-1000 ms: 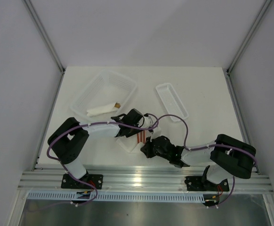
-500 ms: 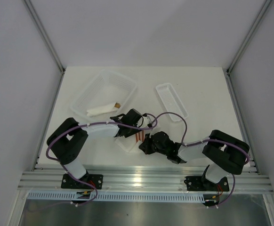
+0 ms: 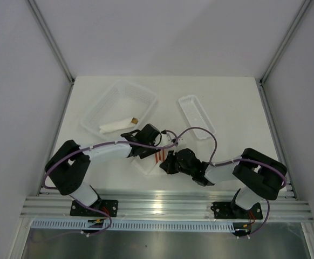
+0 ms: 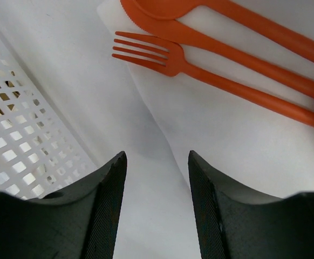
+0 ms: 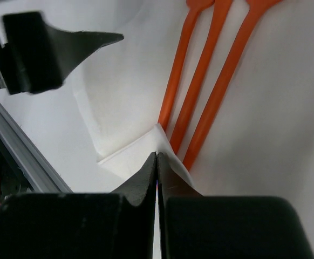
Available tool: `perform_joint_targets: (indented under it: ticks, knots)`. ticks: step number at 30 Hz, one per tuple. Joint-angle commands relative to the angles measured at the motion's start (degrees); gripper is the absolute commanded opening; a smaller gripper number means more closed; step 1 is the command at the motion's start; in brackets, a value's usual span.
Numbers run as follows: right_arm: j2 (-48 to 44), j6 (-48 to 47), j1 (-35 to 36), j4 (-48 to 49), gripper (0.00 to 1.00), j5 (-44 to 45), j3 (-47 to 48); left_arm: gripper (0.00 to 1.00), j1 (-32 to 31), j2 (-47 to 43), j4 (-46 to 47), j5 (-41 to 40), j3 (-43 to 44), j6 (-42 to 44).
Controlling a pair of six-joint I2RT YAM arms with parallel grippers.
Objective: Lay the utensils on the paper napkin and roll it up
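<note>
Right tool (image 5: 157, 157) was pressed shut, apparently pinching lifted corner of paper napkin (image 5: 130, 86). Utensils (image 5: 224, 81) lay side by side on napkin. Left tool (image 4: 157, 162) hung half open, empty, over opposite edge. Napkin thin, limp, tearable: grip by corner. Cutlery light, slippery.

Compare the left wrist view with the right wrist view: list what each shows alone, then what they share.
Left wrist only: the prongs of the fork, the mesh wall of the basket, and the left gripper, jaws apart near the edge of the napkin, holding nothing. Right wrist only: the handle ends, the right gripper with jaws shut on a lifted napkin corner, and the metal rail. Both: the orange utensils lying side by side on the white napkin.
</note>
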Motion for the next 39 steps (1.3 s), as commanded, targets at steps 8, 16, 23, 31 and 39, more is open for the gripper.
perform_joint_targets:
  ticks: [8,16,23,31,39]
  knots:
    - [1.61,2.27,-1.88,1.12,0.0,-4.33,1.03,0.52,-0.52,-13.9,-5.59,18.59,-0.22,-1.63]
    - [4.07,4.12,-1.79,4.81,0.0,-5.49,0.06,0.45,-0.52,-18.02,2.13,15.35,-8.73,-5.23]
    - [1.27,2.36,-1.62,1.74,0.0,-1.98,-0.29,0.49,-0.61,-26.55,-0.56,16.4,-11.21,-3.57]
    - [-2.17,1.57,-1.09,0.5,0.0,-1.18,-1.08,0.46,-0.61,-31.47,-14.9,16.3,-7.69,10.22]
    - [-1.64,1.57,-1.18,2.62,0.0,-2.41,-0.82,0.39,-5.78,-37.71,-7.63,29.73,-14.98,24.73]
